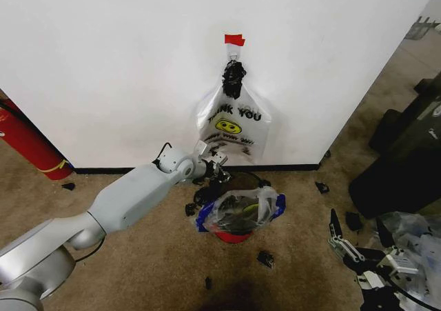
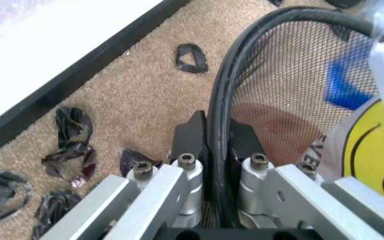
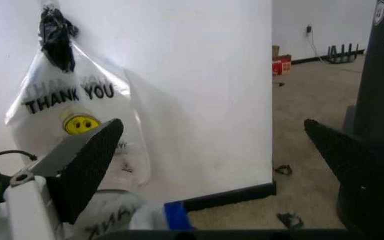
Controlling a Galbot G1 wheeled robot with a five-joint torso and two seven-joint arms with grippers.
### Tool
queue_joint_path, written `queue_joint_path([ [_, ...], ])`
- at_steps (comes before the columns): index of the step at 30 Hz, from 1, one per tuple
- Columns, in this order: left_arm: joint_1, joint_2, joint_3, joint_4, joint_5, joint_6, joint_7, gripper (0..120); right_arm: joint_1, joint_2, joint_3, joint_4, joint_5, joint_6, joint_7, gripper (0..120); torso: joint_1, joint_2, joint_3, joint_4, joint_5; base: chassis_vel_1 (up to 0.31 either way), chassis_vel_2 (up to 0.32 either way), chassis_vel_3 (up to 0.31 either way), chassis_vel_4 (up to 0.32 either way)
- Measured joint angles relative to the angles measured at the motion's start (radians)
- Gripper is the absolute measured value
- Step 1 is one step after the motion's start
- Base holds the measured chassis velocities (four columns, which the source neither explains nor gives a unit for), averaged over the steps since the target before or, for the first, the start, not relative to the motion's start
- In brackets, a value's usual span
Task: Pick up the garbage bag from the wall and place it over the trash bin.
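We read the step as final seating: garbage bag (image 1: 241, 211) already drapes the trash bin (image 1: 233, 236) on carpet near the baseboard. Left gripper (image 2: 213, 145) pinches the black rim. Right gripper (image 3: 212, 145) spread wide, idle. Next: release cleanly.

You're looking at tan carpet (image 1: 138, 263). On it stands the trash bin (image 1: 232, 236). Black scraps (image 1: 265, 258) lie scattered around.

At least three plastic bags (image 1: 232, 121), one trash bin (image 1: 232, 236), one fire extinguisher (image 1: 27, 145), two grippers (image 1: 215, 161).
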Motion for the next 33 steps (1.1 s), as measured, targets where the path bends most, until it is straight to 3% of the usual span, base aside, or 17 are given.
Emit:
queue_joint_path([
  [6, 0.063, 0.027, -0.055, -0.084, -0.122, 0.009, -0.191, 3, 0.011, -0.012, 0.004, -0.009, 0.016, -0.017, 0.001, 100, 0.000, 0.000, 0.000, 0.0001, 0.0000, 0.000, 0.000, 0.000, 0.000],
  [7, 0.106, 0.056, -0.091, -0.139, -0.182, 0.008, -0.255, 3, 0.021, -0.019, 0.010, -0.014, 0.025, -0.031, 0.003, 100, 0.000, 0.000, 0.000, 0.0002, -0.0001, 0.000, 0.000, 0.000, 0.000],
  [8, 0.106, 0.056, -0.091, -0.139, -0.182, 0.008, -0.255, 3, 0.021, -0.019, 0.010, -0.014, 0.025, -0.031, 0.003, 100, 0.000, 0.000, 0.000, 0.0002, -0.0001, 0.000, 0.000, 0.000, 0.000],
  [17, 0.351, 0.156, -0.336, -0.395, -0.412, -0.029, -0.626, 3, 0.064, -0.055, 0.029, -0.034, 0.068, -0.097, 0.007, 100, 0.000, 0.000, 0.000, 0.0008, -0.0003, 0.000, 0.000, 0.000, 0.000],
  [22, 0.480, 0.159, -0.446, -0.518, -0.476, -0.107, -0.820, 3, 0.079, -0.065, 0.026, -0.049, 0.073, -0.109, 0.012, 100, 0.000, 0.000, 0.000, 0.0001, 0.0000, 0.000, 0.000, 0.000, 0.000],
  [29, 0.601, 0.150, -0.486, -0.634, -0.485, -0.219, -0.942, 3, 0.082, -0.067, 0.019, -0.057, 0.072, -0.110, 0.014, 100, 0.000, 0.000, 0.000, 0.0004, 0.0001, 0.000, 0.000, 0.000, 0.000],
  [30, 0.658, 0.129, -0.489, -0.671, -0.455, -0.298, -0.982, 3, 0.080, -0.066, 0.012, -0.058, 0.067, -0.110, 0.015, 100, 0.000, 0.000, 0.000, 0.0002, -0.0001, 0.000, 0.000, 0.000, 0.000],
  [33, 0.697, 0.110, -0.490, -0.694, -0.430, -0.342, -1.008, 3, 0.079, -0.064, 0.007, -0.059, 0.062, -0.108, 0.015, 100, 0.000, 0.000, 0.000, 0.0003, 0.0000, 0.000, 0.000, 0.000, 0.000],
])
